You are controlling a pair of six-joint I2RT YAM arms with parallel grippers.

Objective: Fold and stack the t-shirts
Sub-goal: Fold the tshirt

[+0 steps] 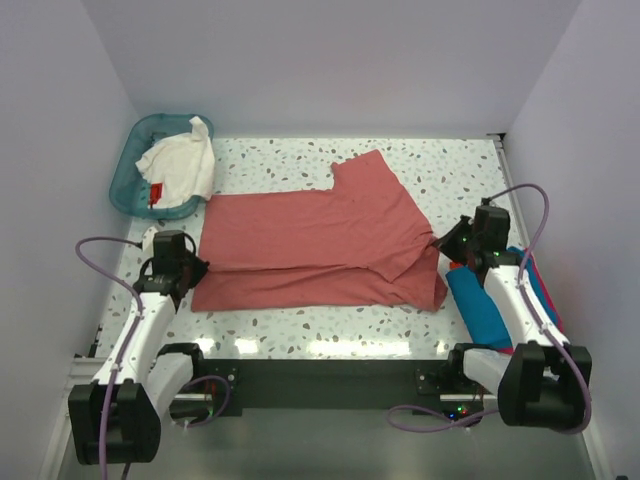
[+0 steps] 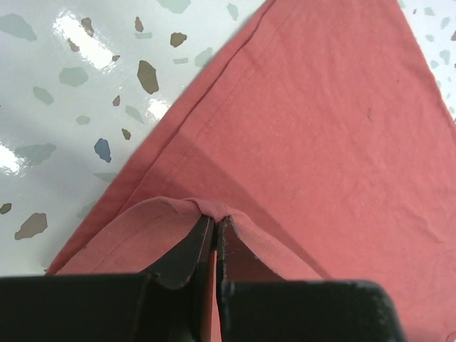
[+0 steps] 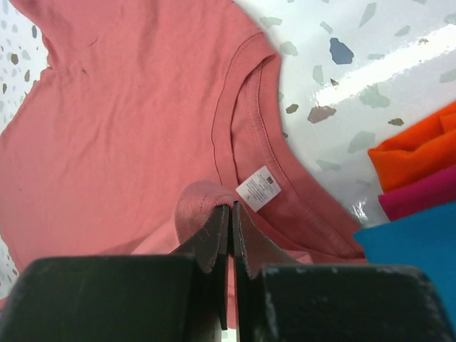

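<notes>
Two arms are on one garment. The salmon-red t-shirt (image 1: 320,240) lies sideways across the middle of the speckled counter (image 1: 300,325), hem to my left, collar to my right, one sleeve pointing at the far wall.

My left arm reaches forward from its base, with the forearm slanting up and inward and the wrist low over the counter. Its left tool (image 2: 215,221) is clenched on a small pinch of cloth at the shirt's hem edge, the jaws pressed together with a ridge of fabric between them.

My right arm stretches forward over the folded stack at the right edge: teal-blue t-shirt (image 3: 413,242), a pink layer (image 3: 420,192) and the orange-red t-shirt (image 3: 413,153). The right tool (image 3: 230,210) is clamped on the collar end, just beside the white neck label (image 3: 258,187).

The white t-shirt (image 1: 185,160) sits crumpled in the teal basket (image 1: 130,170) at the far left corner, well apart from both arms.
</notes>
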